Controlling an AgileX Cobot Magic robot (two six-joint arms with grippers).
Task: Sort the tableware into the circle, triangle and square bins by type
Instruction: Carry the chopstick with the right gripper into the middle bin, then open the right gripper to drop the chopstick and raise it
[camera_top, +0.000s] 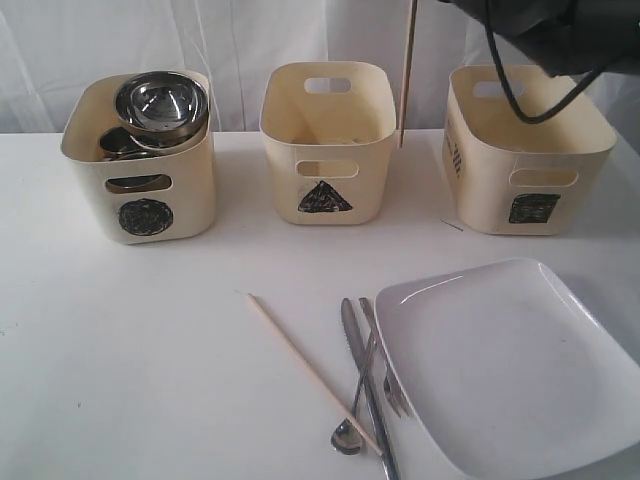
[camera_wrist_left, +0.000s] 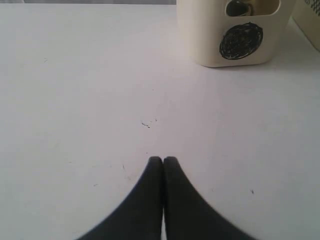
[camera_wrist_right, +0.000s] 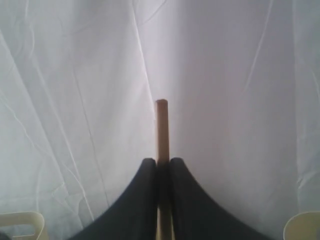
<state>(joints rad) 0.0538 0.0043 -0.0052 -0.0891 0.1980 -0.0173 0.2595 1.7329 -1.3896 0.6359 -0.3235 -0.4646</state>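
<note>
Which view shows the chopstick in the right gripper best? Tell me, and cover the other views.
The exterior view: the chopstick hangs nearly upright, its lower tip beside the rim of the triangle bin. The right wrist view shows only its short end pinched in the right gripper. The left wrist view shows none of it.

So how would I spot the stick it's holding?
Find the middle bin, marked with a triangle. By its right rim a wooden chopstick hangs upright, pinched in the right hand. Its twin lies flat on the table by the knife.
</note>
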